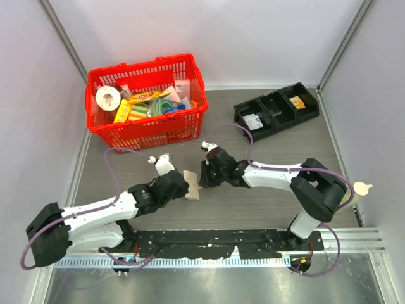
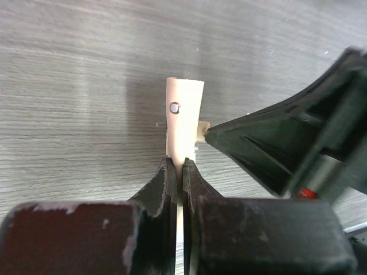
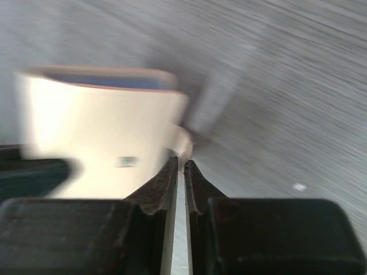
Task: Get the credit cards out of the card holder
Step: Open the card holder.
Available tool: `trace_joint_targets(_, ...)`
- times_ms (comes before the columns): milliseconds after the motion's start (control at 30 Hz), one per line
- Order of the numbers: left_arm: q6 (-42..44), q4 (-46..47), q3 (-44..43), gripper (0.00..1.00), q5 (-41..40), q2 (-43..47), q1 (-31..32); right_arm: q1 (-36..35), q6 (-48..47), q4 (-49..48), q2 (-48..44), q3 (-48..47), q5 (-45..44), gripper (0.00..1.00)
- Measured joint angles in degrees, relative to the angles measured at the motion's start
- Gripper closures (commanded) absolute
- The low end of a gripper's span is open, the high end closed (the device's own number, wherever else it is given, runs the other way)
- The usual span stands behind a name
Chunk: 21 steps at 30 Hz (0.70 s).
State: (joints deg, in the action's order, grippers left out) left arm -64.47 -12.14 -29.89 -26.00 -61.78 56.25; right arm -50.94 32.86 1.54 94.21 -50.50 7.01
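Observation:
The tan card holder (image 1: 191, 192) is held on edge just above the table between the two arms. My left gripper (image 1: 183, 189) is shut on its near end; in the left wrist view the card holder (image 2: 184, 114) rises edge-on out of that gripper (image 2: 182, 166). My right gripper (image 1: 204, 179) comes in from the right, and its tip (image 2: 215, 136) meets the little closure tab (image 2: 202, 130). The blurred right wrist view shows the holder's broad tan face (image 3: 103, 132) with a blue strip along its top, and the narrow jaws of the right gripper (image 3: 183, 164) pinch the tab (image 3: 182, 143). No credit cards show in the holder.
A red basket (image 1: 145, 130) full of mixed items stands at the back left. A black three-part tray (image 1: 276, 109) at the back right holds a yellow-orange card (image 1: 297, 102) and a white piece (image 1: 253, 120). Walls enclose the table.

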Motion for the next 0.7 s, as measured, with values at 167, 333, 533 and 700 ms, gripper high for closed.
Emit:
trace_joint_targets(167,1.0,-1.8,-0.3,1.0,-3.0,8.1,0.0,2.0,-1.6,4.6,-0.6,3.4,-6.4,0.84)
trace_joint_targets(333,2.3,-1.8,-1.1,1.0,-4.3,10.6,0.0,2.3,-2.6,6.7,-3.8,4.9,-9.1,0.69)
trace_joint_targets(533,3.7,-1.8,-1.0,1.0,-4.4,10.4,0.0,2.3,-2.9,6.3,-15.5,7.8,-8.8,0.27)
trace_joint_targets(700,6.4,-0.4,-1.0,1.0,-4.2,10.4,0.0,2.3,-2.3,-4.1,-24.7,12.0,-6.6,0.1)
